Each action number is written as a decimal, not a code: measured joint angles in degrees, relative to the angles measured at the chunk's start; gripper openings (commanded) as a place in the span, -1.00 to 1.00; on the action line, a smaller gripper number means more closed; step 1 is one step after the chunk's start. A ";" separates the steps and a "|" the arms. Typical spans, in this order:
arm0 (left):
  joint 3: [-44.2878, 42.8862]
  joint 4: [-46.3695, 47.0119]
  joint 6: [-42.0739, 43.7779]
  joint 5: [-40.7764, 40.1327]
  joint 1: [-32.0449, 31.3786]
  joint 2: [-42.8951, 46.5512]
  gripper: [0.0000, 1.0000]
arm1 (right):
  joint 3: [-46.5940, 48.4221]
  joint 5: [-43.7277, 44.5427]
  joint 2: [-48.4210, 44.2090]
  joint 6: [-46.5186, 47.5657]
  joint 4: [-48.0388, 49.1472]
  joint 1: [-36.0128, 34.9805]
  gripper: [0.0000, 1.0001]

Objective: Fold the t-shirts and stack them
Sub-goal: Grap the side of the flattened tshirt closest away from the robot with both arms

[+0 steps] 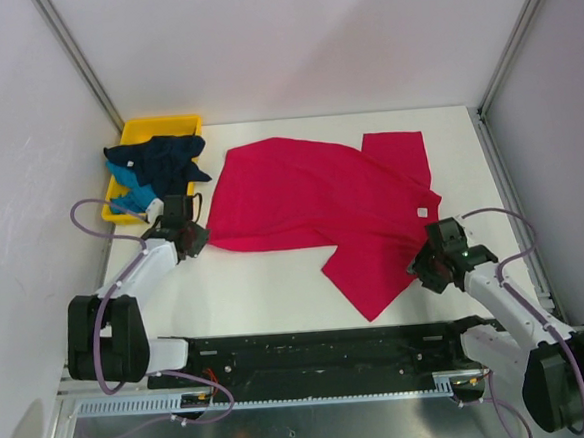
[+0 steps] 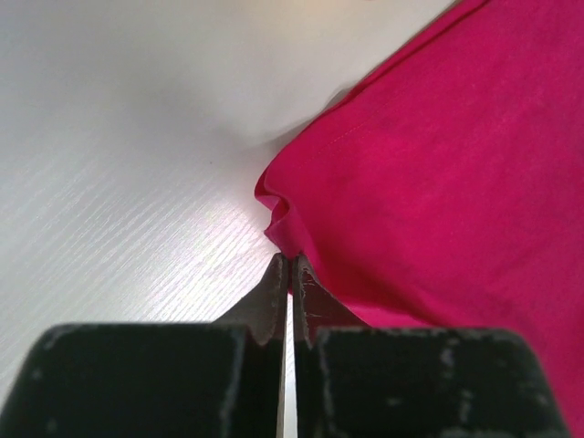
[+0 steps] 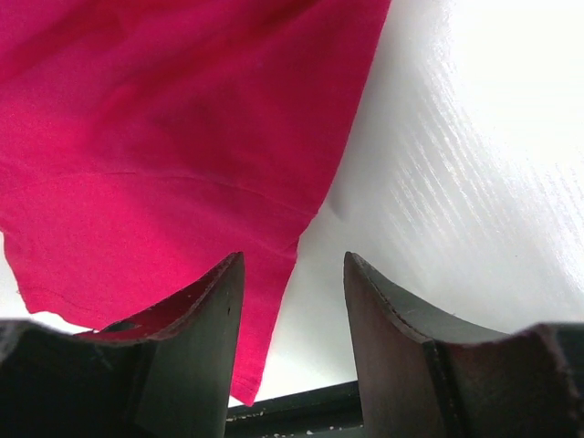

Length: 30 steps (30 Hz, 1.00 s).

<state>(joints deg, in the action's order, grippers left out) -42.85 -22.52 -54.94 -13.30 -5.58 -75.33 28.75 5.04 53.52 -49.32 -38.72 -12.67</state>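
The crimson-pink t-shirt (image 1: 321,197) lies spread and partly folded on the white table, a white label showing near its right side. My left gripper (image 1: 195,238) is at its near-left corner. In the left wrist view the gripper (image 2: 290,265) is shut, with the bunched hem of the shirt (image 2: 438,164) pinched at the fingertips. My right gripper (image 1: 423,268) hovers at the shirt's right edge. In the right wrist view it (image 3: 294,274) is open, and the shirt (image 3: 164,137) edge runs under the left finger. The dark navy t-shirt (image 1: 162,158) and the teal-blue t-shirt (image 1: 135,190) lie crumpled in the tray.
A yellow plastic tray (image 1: 170,122) stands at the far left of the table, against the left wall. White walls enclose the table on three sides. A black rail (image 1: 321,347) runs along the near edge between the arm bases.
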 measured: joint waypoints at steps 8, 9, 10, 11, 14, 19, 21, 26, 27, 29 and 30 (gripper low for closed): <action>0.02 0.13 0.98 0.04 0.00 0.15 -1.00 | -1.31 2.32 3.91 -2.58 3.06 -1.86 -0.05; 0.02 0.13 1.01 0.07 0.00 0.28 -1.00 | -1.36 2.73 4.35 -2.80 3.41 -1.86 -0.06; 0.02 0.13 1.03 0.07 0.00 0.48 -1.00 | -1.40 3.15 4.72 -3.08 3.78 -1.86 -0.08; 0.02 0.15 1.09 0.07 0.00 0.68 -1.00 | -1.40 3.41 4.98 -3.26 4.04 -1.86 -0.10; 0.02 0.15 1.46 0.11 0.00 1.18 -1.00 | -1.42 4.22 5.90 -3.93 5.14 -1.86 -0.29; 0.20 0.15 2.12 0.22 0.02 2.29 -1.00 | -1.42 5.11 6.78 -4.83 6.88 -1.88 -0.92; 0.59 0.13 2.56 0.22 0.04 3.10 -1.00 | -1.42 5.25 6.69 -4.87 6.82 -1.62 -0.98; 1.86 -0.42 3.52 0.13 0.04 5.95 -1.00 | -1.29 4.66 1.03 -3.98 2.78 2.95 -1.00; 2.12 -0.61 3.61 0.09 0.04 6.47 -1.00 | -1.20 4.35 -1.33 -3.56 1.46 4.68 -1.00; 3.19 -0.87 4.04 -0.02 0.04 7.89 -1.00 | -0.85 3.15 -5.35 -2.86 -1.18 8.46 -1.00; 3.85 -1.03 4.11 -0.04 0.04 8.68 -1.00 | -0.66 2.34 -7.26 -2.43 -2.67 10.62 -1.00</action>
<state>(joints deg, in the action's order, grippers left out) -39.00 -23.55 -50.83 -13.34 -5.54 -66.65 28.10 7.38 46.26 -51.75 -41.39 -2.04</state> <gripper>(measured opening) 0.009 0.011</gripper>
